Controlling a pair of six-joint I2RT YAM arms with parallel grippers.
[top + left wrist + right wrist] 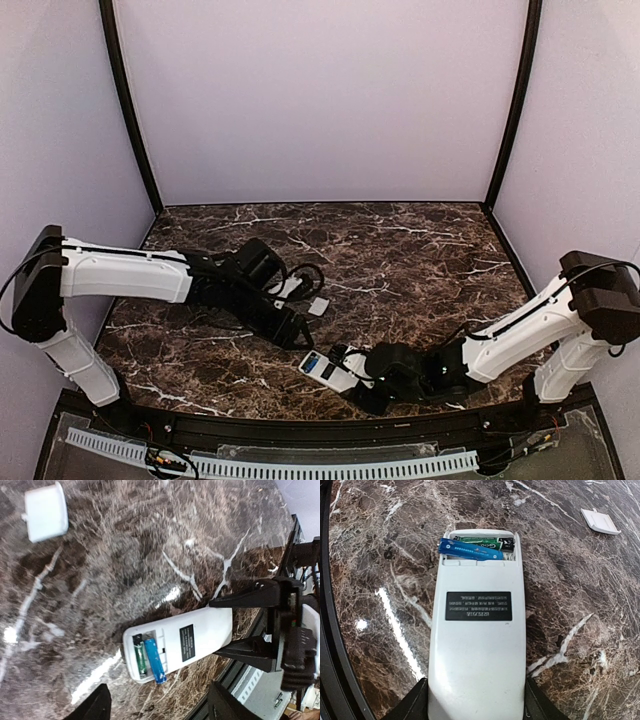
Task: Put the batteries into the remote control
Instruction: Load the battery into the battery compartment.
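**Remote, back up, second battery half-seated**

Remote (477, 645) lies near the table's (380, 545) front edge, its tail clamped by the right claw (476, 705). Open bay: green battery (482, 542) seated; blue battery (470, 551) skewed, one end riding over the rim. Left claw (160, 707) hovers above, wide and empty. Advice: press the raised end down square while the remote is held steady. Cover (600, 521) lies well apart.

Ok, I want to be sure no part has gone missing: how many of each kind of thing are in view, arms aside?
Remote control: 1
Batteries: 2 (that blue one and a green one, both at the remote's open compartment)
Loose white cover: 1
Total: 4
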